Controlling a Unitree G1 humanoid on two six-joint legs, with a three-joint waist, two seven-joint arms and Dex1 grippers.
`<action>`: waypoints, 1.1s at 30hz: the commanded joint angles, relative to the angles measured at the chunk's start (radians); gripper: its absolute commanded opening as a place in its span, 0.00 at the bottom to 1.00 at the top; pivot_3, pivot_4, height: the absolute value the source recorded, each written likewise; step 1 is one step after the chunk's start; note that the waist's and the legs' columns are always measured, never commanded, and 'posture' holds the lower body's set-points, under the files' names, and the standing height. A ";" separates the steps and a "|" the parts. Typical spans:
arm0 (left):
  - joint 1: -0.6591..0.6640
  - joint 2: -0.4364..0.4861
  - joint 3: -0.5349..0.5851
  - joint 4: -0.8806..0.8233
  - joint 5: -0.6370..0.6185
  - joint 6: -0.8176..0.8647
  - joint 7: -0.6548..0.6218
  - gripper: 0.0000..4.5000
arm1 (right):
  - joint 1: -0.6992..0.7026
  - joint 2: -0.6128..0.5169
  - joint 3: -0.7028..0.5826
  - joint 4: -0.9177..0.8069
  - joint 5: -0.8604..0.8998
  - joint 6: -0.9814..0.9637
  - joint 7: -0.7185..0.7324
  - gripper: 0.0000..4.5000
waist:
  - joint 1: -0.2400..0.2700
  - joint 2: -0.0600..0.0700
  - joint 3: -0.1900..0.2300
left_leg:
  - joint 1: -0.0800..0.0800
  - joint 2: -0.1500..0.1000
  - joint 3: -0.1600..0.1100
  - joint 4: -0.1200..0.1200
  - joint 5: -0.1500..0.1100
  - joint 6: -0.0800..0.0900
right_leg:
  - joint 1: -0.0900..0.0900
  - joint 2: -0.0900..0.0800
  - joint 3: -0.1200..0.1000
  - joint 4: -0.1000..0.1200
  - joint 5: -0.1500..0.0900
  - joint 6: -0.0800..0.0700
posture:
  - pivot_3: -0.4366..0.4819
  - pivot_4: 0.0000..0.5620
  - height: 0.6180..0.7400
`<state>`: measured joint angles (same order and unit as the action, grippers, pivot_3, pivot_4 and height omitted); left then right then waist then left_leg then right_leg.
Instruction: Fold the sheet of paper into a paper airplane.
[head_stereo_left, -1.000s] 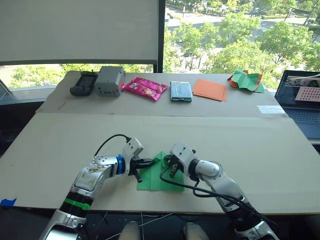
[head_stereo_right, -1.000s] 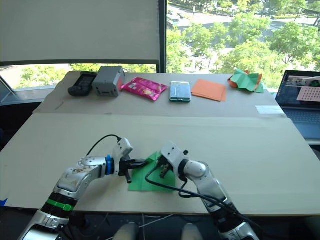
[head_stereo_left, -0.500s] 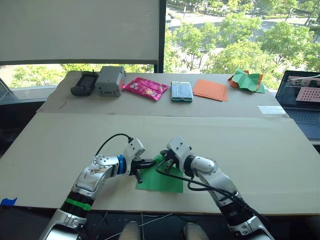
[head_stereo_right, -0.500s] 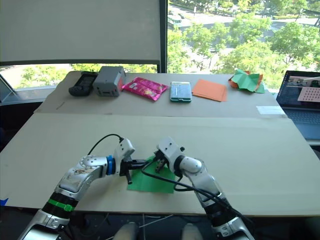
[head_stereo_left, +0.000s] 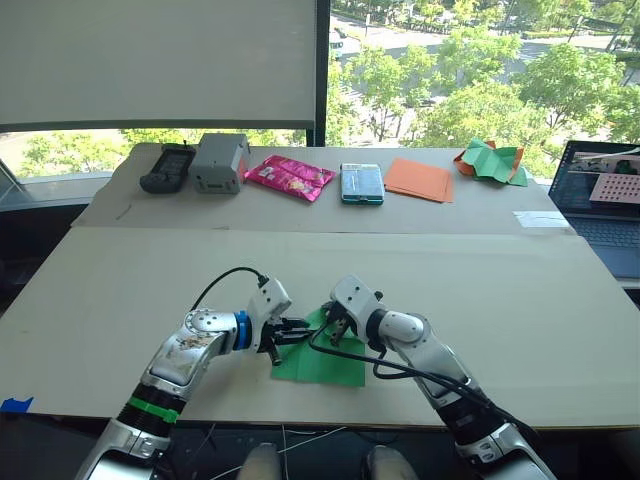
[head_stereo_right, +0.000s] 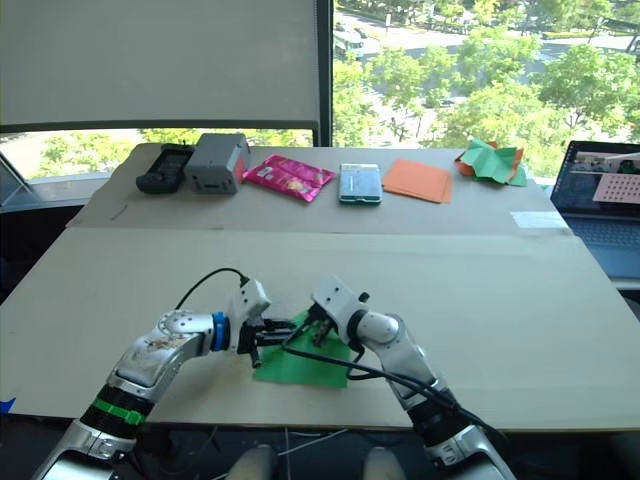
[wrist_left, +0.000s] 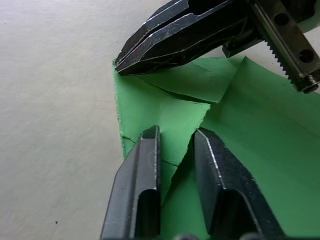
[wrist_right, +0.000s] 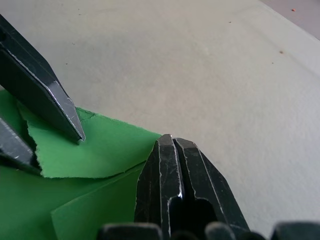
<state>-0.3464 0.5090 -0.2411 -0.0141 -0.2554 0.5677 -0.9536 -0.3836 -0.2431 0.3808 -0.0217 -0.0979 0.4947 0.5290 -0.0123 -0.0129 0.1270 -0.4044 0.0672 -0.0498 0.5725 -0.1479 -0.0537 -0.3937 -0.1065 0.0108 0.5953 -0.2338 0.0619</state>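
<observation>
The sheet of paper (head_stereo_left: 330, 358) is bright green and lies flat near the table's front edge, with a small torn-edged flap (wrist_left: 170, 112) folded over at its far left corner. My left gripper (head_stereo_left: 292, 329) reaches in from the left; its fingers (wrist_left: 150, 150) are slightly apart, straddling that flap's tip. From the right comes my right gripper (head_stereo_left: 331, 324), shut, with its joined tips (wrist_right: 172, 142) resting at the paper's far point, midway across. Whether paper is pinched between them is hidden. The two grippers nearly touch.
On the far table section lie a black device (head_stereo_left: 167, 166), a grey box (head_stereo_left: 220, 160), a pink packet (head_stereo_left: 290, 177), a teal case (head_stereo_left: 361, 183), flat orange sheets (head_stereo_left: 420, 180) and a crumpled green-and-orange heap (head_stereo_left: 492, 160). A laptop (head_stereo_left: 605, 200) sits at the right edge.
My right gripper has slid left along the paper's far edge toward the left gripper. The left gripper has edged slightly right onto the folded corner.
</observation>
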 joint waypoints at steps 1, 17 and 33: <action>-0.009 0.024 0.045 -0.011 -0.028 0.036 -0.005 0.57 | 0.005 -0.009 0.010 0.006 -0.011 0.023 0.007 0.00 | 0.000 0.000 0.000 | 0.000 0.000 0.000 0.000 0.000 0.000 | 0.000 0.000 0.000 0.000 0.000 0.000 | 0.48 0.27 0.72; -0.157 -0.023 0.048 0.188 -0.037 -0.025 -0.051 0.00 | 0.015 0.001 0.025 0.002 -0.023 0.031 -0.003 0.00 | 0.000 0.000 0.000 | 0.000 0.000 0.000 0.000 0.000 0.000 | 0.000 0.000 0.000 0.000 0.000 0.000 | 0.48 0.27 0.72; -0.222 -0.125 -0.046 0.380 0.117 -0.181 -0.056 0.00 | 0.015 0.009 0.032 -0.009 -0.043 0.051 -0.004 0.00 | 0.000 0.000 -0.001 | 0.001 0.000 0.000 0.000 0.000 0.000 | 0.002 0.000 0.000 0.001 0.000 0.000 | 0.48 0.27 0.72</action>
<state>-0.5667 0.3871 -0.2623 0.3565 -0.1588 0.3958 -1.0003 -0.3811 -0.2349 0.3955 -0.0370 -0.1356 0.5135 0.5198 -0.0125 -0.0128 0.1265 -0.4030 0.0670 -0.0499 0.5729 -0.1477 -0.0534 -0.3909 -0.1061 0.0108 0.5960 -0.2336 0.0620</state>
